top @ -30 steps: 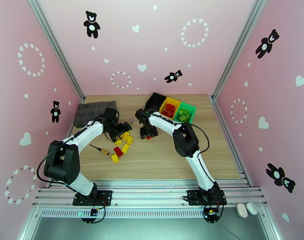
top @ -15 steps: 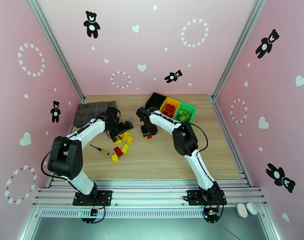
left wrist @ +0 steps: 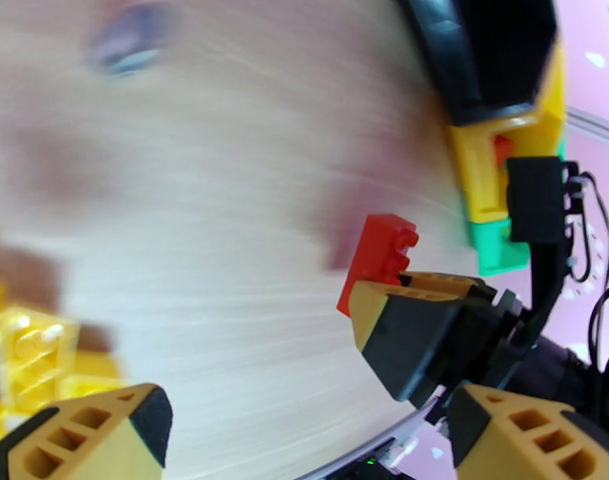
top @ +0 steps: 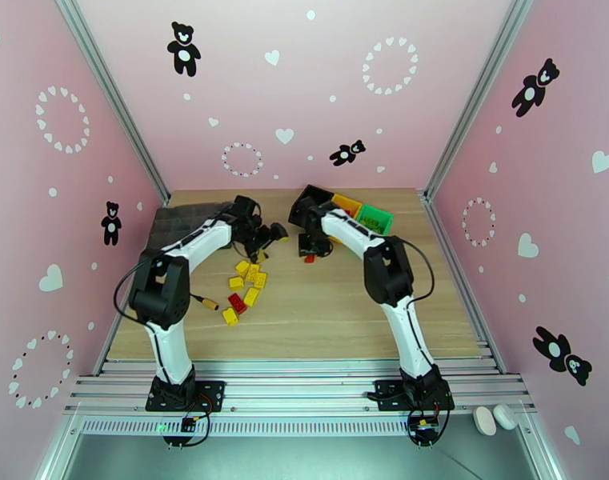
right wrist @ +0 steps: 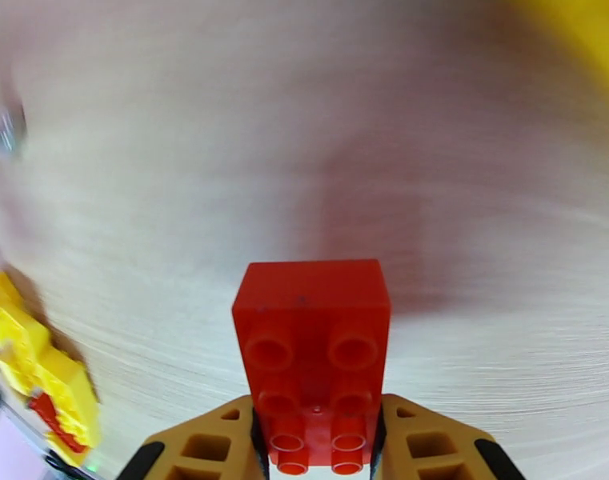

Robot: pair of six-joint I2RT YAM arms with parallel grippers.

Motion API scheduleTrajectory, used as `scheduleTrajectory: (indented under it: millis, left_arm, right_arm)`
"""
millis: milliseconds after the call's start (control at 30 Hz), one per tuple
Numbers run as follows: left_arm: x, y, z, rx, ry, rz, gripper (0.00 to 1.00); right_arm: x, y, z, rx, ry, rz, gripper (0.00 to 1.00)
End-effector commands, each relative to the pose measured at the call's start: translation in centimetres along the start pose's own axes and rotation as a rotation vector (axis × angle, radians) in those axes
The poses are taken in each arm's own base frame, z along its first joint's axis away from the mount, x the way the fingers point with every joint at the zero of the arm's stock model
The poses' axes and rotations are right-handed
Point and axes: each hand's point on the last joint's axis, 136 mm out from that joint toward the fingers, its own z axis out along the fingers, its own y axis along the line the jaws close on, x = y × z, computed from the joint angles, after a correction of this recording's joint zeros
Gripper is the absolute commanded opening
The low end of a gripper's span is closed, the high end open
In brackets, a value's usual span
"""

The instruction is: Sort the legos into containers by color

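Observation:
My right gripper (top: 308, 251) (right wrist: 316, 454) is shut on a red lego (top: 310, 258) (right wrist: 312, 346) and holds it just above the table, short of the bins. The joined containers stand at the back: black (top: 308, 203), yellow (top: 346, 205), green (top: 374, 218). My left gripper (top: 272, 232) (left wrist: 304, 418) hangs open with nothing in it, left of the right gripper. Its wrist view shows the held red lego (left wrist: 380, 254) and the black bin (left wrist: 480, 50), yellow bin (left wrist: 496, 166) and green bin (left wrist: 496, 242). Loose yellow and red legos (top: 244, 286) lie on the table.
A dark grey organizer tray (top: 184, 218) sits at the back left, partly behind the left arm. An orange-handled screwdriver (top: 206, 302) lies left of the pile. A small grey piece (left wrist: 132, 46) rests on the wood. Pink walls close three sides.
The right gripper has carried the red lego away from the pile toward the bins. The left arm has swung from the pile to the back and right, its gripper staying open.

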Motion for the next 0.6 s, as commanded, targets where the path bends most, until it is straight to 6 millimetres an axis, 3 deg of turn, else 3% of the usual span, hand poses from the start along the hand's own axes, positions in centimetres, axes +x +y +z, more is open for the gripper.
scheduleTrajectory:
  millis: [0,167,333,567]
  left_arm:
    - [-0.2,-4.0,1.3,0.103,0.049,0.021,0.96]
    - [-0.3,-7.8,3.5,0.149,0.100,0.068,0.96]
    - [-0.6,-10.7,5.0,0.185,0.118,0.084,0.95]
    - [-0.7,-11.7,5.3,0.184,0.118,0.096,0.95]
  right_arm:
    - [-1.9,-0.3,-3.9,-0.080,-0.077,0.069,0.26]
    - [-4.7,-3.4,-5.5,-0.119,-0.128,0.191,0.27]
    - [-7.7,-6.6,-5.7,-0.167,-0.170,0.326,0.28]
    - [-11.4,-8.7,-6.2,-0.202,-0.223,0.407,0.33]
